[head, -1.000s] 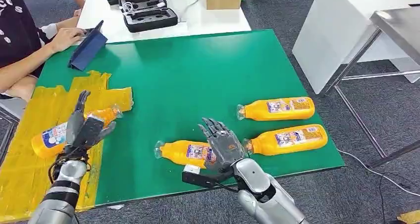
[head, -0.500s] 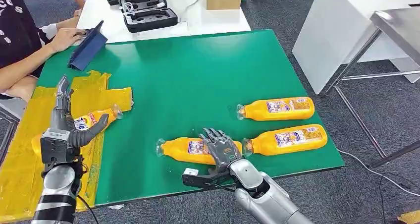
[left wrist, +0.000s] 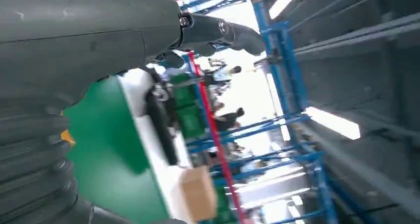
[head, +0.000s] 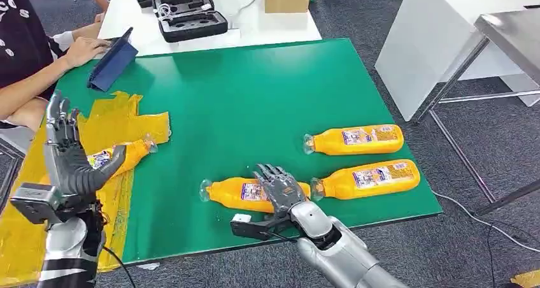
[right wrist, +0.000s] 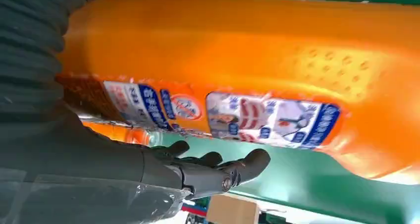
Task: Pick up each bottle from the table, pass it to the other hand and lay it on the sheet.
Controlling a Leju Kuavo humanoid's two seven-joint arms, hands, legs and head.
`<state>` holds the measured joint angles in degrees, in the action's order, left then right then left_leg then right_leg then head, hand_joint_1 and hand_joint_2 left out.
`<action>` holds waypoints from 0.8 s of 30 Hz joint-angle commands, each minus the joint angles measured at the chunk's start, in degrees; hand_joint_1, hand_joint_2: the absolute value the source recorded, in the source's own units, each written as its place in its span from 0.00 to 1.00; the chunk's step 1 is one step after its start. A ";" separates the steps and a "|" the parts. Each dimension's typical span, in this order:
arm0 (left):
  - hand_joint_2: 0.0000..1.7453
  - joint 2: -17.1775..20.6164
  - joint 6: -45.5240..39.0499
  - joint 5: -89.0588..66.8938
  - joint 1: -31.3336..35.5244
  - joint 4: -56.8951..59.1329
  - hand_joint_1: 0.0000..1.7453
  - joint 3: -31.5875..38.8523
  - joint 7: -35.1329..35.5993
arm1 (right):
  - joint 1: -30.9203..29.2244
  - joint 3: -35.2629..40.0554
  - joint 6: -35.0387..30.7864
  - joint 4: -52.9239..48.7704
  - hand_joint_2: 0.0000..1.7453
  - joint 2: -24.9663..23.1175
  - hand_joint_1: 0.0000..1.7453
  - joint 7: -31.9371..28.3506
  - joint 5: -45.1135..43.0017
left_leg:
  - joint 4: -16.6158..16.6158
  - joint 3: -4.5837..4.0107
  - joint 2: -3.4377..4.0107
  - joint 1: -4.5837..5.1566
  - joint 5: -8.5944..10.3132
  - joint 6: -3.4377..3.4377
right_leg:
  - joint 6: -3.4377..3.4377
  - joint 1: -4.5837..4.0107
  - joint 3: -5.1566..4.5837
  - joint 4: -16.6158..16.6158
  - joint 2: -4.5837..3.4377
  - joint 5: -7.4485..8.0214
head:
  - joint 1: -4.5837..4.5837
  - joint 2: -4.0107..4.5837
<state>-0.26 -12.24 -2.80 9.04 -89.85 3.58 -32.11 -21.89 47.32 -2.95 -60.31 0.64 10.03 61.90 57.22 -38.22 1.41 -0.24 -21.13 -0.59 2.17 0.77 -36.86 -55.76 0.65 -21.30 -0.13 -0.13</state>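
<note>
Pick step on the near bottle lying at the green table's front edge: right hand draped over it, fingers not yet closed; left hand raised, spread, empty above the yellow sheet; next needs a firm wrap and lift.

Left hand raised, fingers spread; right hand low, open.

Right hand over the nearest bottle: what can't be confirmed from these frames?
- Contact: in the head view the right hand covers the nearest bottle; its palm side is hidden.
- Grasp: in the right wrist view the fingers lie beside the bottle, apart from it; they are open, not closed on it.
- Label text: too small.
- The bottle on the sheet is partly hidden by the left hand.
</note>
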 commanded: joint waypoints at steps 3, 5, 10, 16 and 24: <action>1.00 -1.25 -0.37 0.35 -1.63 -9.68 0.00 -4.19 -0.19 | 0.43 -4.81 -5.98 6.92 1.00 -2.65 1.00 0.83 -7.69 | -0.01 0.33 -0.13 -0.06 -0.09 0.06 | -0.15 -0.05 0.29 0.03 0.05 -0.11 | 0.00 0.00; 1.00 -1.26 -0.53 0.56 -1.60 -9.94 0.00 -4.91 0.02 | 1.01 -6.12 -6.61 4.88 1.00 -2.67 1.00 0.44 -8.78 | 0.06 0.49 -0.27 -0.08 -0.18 0.07 | -0.20 -0.05 0.47 -0.03 0.13 -0.22 | 0.00 0.00; 1.00 -1.37 1.15 4.68 -1.14 -9.65 0.00 -6.01 1.47 | 3.69 -10.31 -11.15 -0.28 1.00 -2.81 1.00 -1.80 -10.78 | -0.01 0.36 -0.20 -0.04 -0.05 -0.01 | -0.17 -0.01 0.38 0.03 0.11 -0.13 | 0.00 0.00; 1.00 -1.10 1.14 4.78 -0.67 -8.77 0.00 -8.42 2.29 | 5.16 -15.26 -20.04 -6.58 1.00 -3.58 1.00 -6.84 -13.46 | 0.03 0.22 -0.18 -0.01 -0.06 0.01 | -0.11 0.01 0.28 -0.04 0.08 -0.07 | 0.00 0.00; 1.00 2.35 7.66 7.25 0.52 -6.12 0.00 -13.95 9.13 | 7.92 -21.03 -28.75 -15.17 1.00 -4.74 1.00 -19.22 -25.46 | 0.04 0.17 -0.24 -0.01 -0.09 0.00 | -0.12 0.01 0.20 -0.06 0.13 -0.12 | 0.02 0.00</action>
<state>-1.27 -11.02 1.79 7.08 -100.21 -3.80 -29.95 -15.99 33.38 -24.82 -66.88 -2.82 1.06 46.39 57.22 -38.26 1.40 -0.23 -21.11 -0.63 2.12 0.79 -36.89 -55.76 0.67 -21.25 -0.11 -0.13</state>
